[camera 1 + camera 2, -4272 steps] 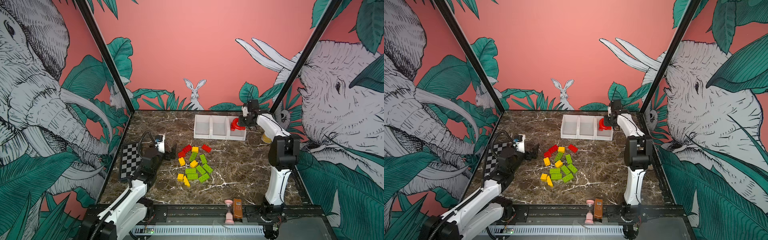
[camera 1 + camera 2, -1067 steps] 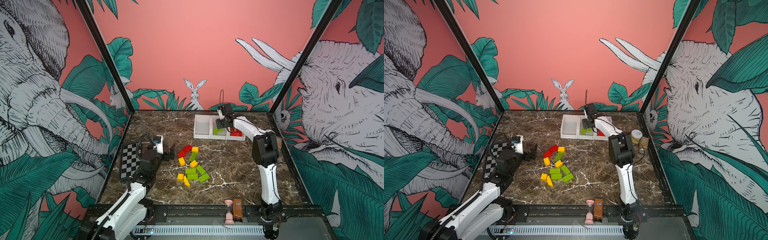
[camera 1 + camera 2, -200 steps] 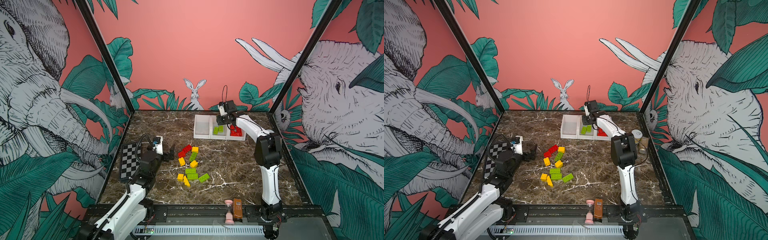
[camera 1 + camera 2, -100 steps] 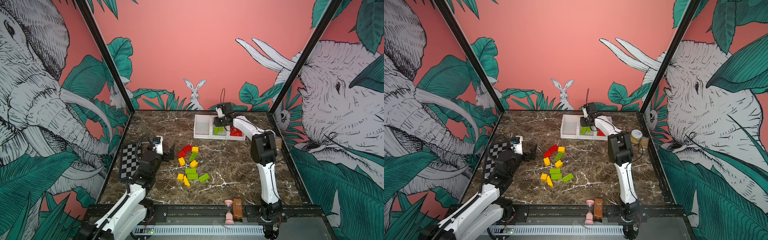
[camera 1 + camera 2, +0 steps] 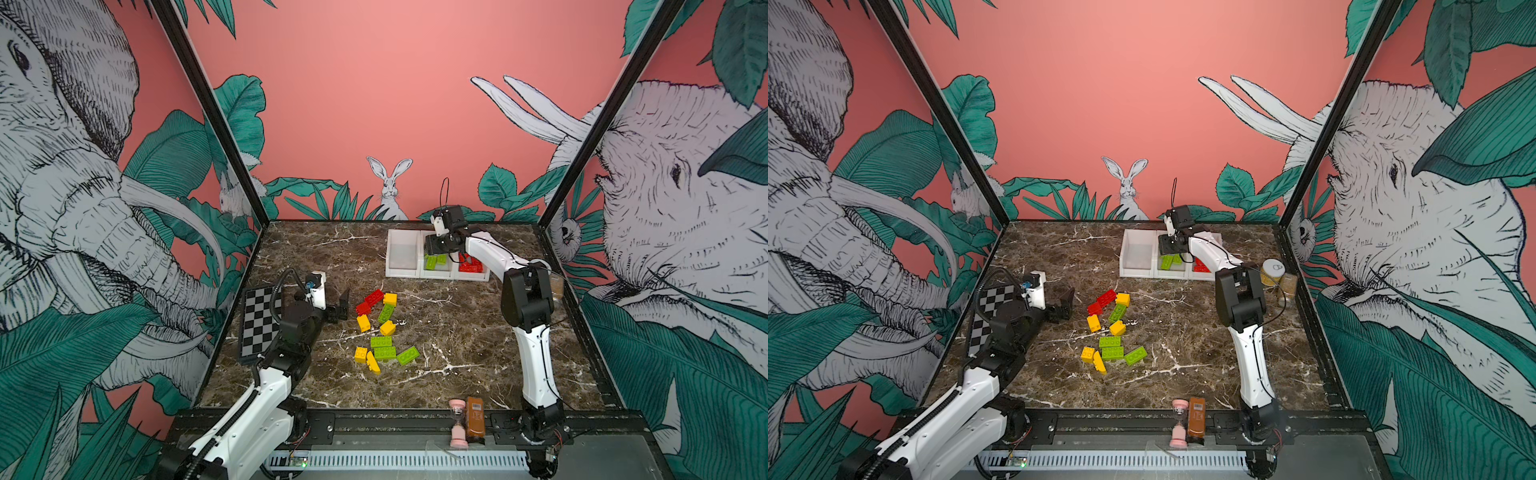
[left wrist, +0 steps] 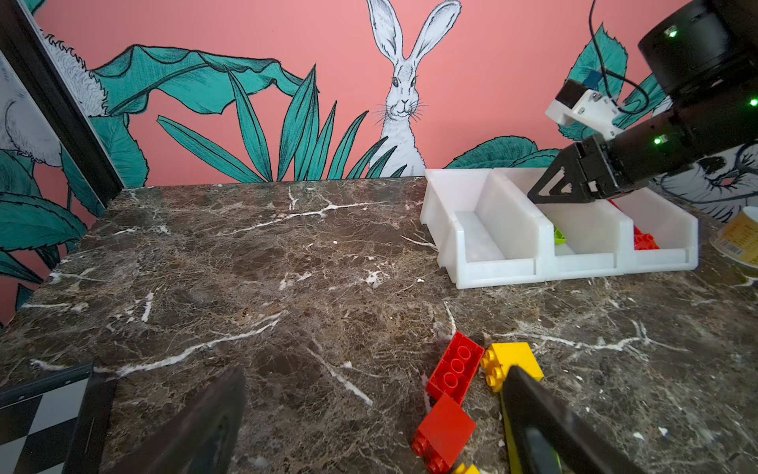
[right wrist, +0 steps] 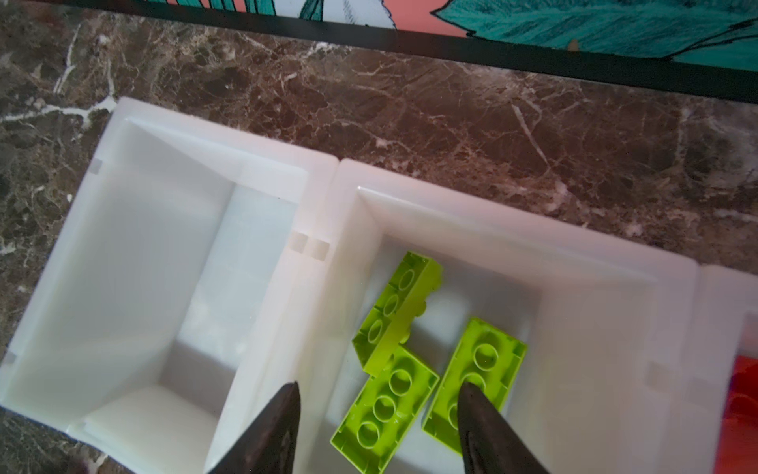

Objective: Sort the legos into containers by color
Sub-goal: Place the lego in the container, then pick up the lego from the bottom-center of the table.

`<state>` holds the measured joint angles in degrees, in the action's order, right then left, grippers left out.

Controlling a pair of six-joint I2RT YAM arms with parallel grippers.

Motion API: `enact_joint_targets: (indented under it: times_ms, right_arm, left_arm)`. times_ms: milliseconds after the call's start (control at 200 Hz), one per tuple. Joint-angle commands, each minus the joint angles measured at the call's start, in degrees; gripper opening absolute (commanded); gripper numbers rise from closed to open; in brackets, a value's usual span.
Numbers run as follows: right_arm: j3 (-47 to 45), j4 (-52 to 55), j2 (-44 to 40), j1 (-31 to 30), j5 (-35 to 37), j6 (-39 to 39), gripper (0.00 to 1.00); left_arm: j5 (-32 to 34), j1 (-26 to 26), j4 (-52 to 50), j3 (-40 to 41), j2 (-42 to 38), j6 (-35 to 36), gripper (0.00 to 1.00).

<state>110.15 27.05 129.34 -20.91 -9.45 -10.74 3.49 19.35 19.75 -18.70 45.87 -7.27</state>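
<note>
Lime-green plastic is catching our eye in the right wrist view: we are seeing three studded green bricks [image 7: 385, 410] lying in the middle bin of the containers [image 5: 401, 274], three joined white open-top bins standing in a row at the back of the marble table [image 5: 457, 332]. One of the three is lying tilted on another's end. We are finding the right gripper [image 7: 377, 388] hovering just above them, its jaws parted and clasping nothing. Red bricks [image 5: 469, 264] are sitting in the right-hand bin. We are counting the loose legos [image 5: 387, 328] scattered near the table's middle, well apart from the bins: two red, five yellow, four green, chunky and mostly rectangular. The left gripper [image 5: 338, 307] is pointing at the red pair from just beside it, and we are seeing its jaws spread wide, grasping nothing.
</note>
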Motion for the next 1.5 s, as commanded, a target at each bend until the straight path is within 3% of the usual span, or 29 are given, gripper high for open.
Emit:
enact_joint_targets:
  times_ms: [0,190,395,515,760,1495]
  right_arm:
    - [-6.5,1.6,-9.6,-2.3,0.7,2.3,0.64]
    - [-24.5,3.0,-25.1,-9.9,4.4,0.0,0.7]
    - [-40.1,3.5,-36.0,-23.3,6.9,-10.7,0.77]
    - [-41.0,6.8,-36.8,-29.3,11.8,-13.5,0.79]
    - [-40.1,8.9,-33.0,-35.6,11.3,-15.8,0.81]
    - [-40.2,11.6,-24.8,-40.2,10.7,-16.1,0.85]
  left_arm:
    - [0.0,0.2,0.5,0.5,-0.7,0.3,0.98]
    - [-0.2,0.2,0.5,0.5,-0.9,0.2,0.98]
    - [0.3,0.2,1.0,0.8,-0.1,0.1,0.98]
    - [-0.3,0.2,1.2,0.6,0.5,-0.2,0.98]
    - [0.0,0.2,1.0,0.7,-0.1,0.0,0.99]
    - [0.4,0.2,0.6,0.7,-0.5,0.1,0.98]
